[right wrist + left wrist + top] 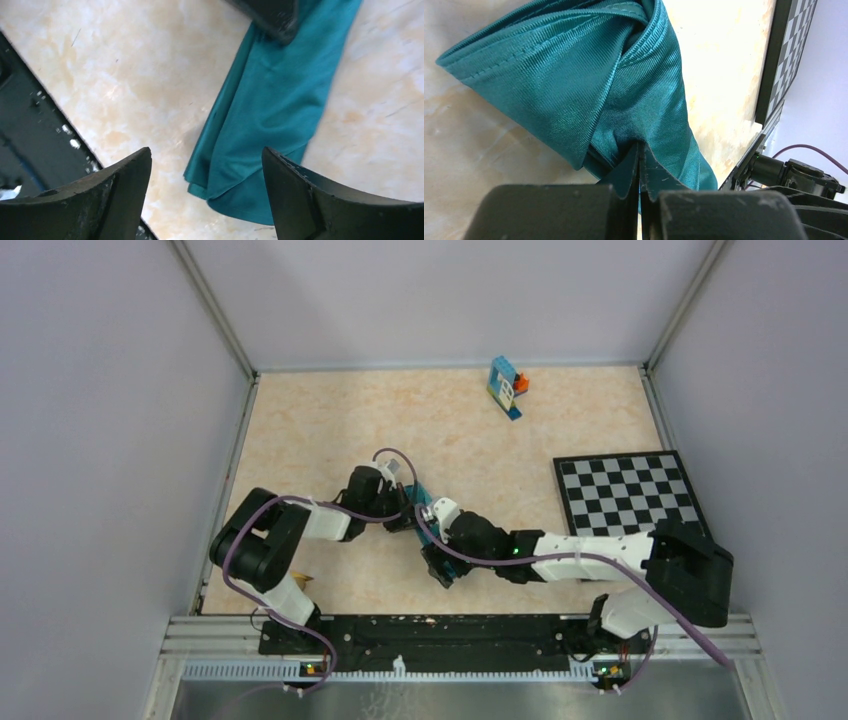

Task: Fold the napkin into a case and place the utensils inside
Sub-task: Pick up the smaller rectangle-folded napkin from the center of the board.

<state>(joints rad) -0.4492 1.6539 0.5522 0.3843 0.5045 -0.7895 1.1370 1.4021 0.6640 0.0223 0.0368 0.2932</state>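
Note:
The teal-green napkin lies bunched and twisted into a narrow strip on the table near the middle front. My left gripper is shut on a fold of it; in the top view the gripper is at the strip's far end. My right gripper is open, hovering over the strip's near end, which lies flat between the jaws; from above the gripper covers that end. A small golden-yellow piece, perhaps a utensil, shows beside the left arm's base. Other utensils are hidden.
A black-and-white checkerboard mat lies at the right. Blue-orange toy blocks stand at the back. The table's dark front rail runs close to the right gripper. Grey walls enclose three sides.

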